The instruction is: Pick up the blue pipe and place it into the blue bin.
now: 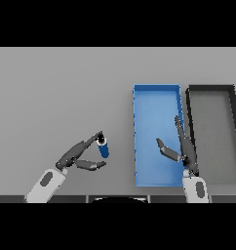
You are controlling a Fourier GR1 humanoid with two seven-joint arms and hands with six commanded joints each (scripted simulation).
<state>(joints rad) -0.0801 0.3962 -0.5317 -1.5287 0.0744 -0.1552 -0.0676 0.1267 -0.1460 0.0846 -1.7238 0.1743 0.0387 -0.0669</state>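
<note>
A short blue pipe (104, 147) with a dark open end stands upright near the table's front, left of the blue bin (156, 93). My left hand (76, 156) reaches in from the lower left; its fingertips are just reaching behind the pipe and its thumb lies below, near the pipe's lower part. The fingers do not grip the pipe yet. My right hand (184, 149) hovers over the bin's right front part, open, fingers straight and thumb spread, holding nothing.
A black bin (234, 105) stands right beside the blue bin, on its right. Grey table (61, 93) stretches to the left and the back.
</note>
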